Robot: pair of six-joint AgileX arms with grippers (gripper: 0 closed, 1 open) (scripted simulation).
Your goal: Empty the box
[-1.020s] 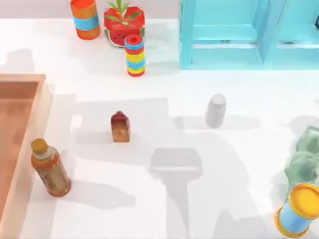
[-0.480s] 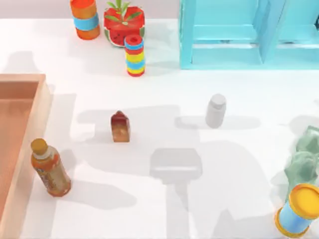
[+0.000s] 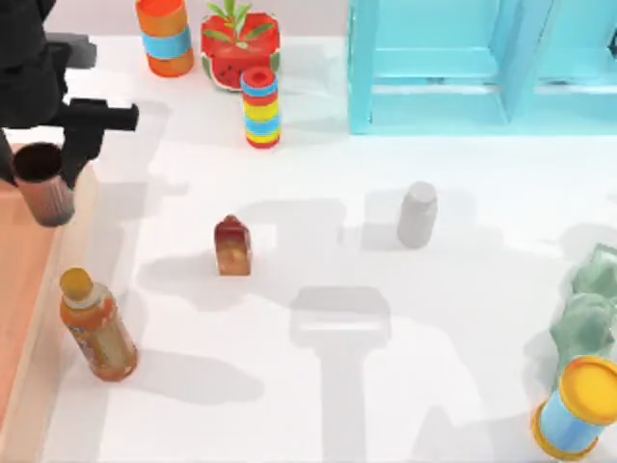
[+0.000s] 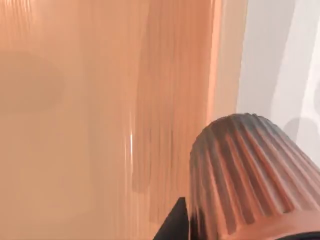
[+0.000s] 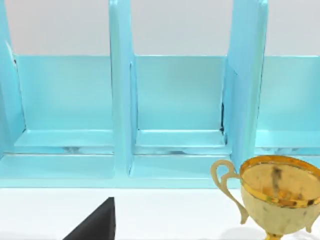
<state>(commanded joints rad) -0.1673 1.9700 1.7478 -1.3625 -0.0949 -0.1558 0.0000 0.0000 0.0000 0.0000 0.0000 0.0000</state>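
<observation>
From above, the box [image 3: 24, 289] lies at the left edge of the counter [image 3: 386, 318], its long axis running from the far side toward the near side, open top facing up; the part of its floor I can see is bare. My left end effector [image 3: 43, 159] hangs over the box's far right corner, its dark fingers clamped on a brown ribbed cup [image 3: 43, 188] that stands upright with its mouth up and its lower end over the box's right wall. Below and just right of the end effector, an orange bottle [image 3: 96, 328] with a yellow cap stands on the counter beside the box's right wall, leaning slightly. Farther right stand a small brown bottle [image 3: 232, 247] and, well beyond it, a pale grey bottle [image 3: 417, 214]. Past the end effector along the back are an orange and blue canister [image 3: 165, 36], a watermelon plant pot [image 3: 238, 43] and a striped stack [image 3: 260, 106], with a turquoise shelf [image 3: 453, 68] further right.

From my left wrist, the cup [image 4: 250, 175] sits close up, ribs fanning out, with the box's wooden floor [image 4: 100, 100] behind it and its wall [image 4: 227, 60] running beside the white counter.

From my right wrist, the shelf's open compartments [image 5: 175, 100] face me, and a gold trophy cup [image 5: 277, 195] stands on the counter in front. I cannot tell how my right end effector's fingers stand.
</observation>
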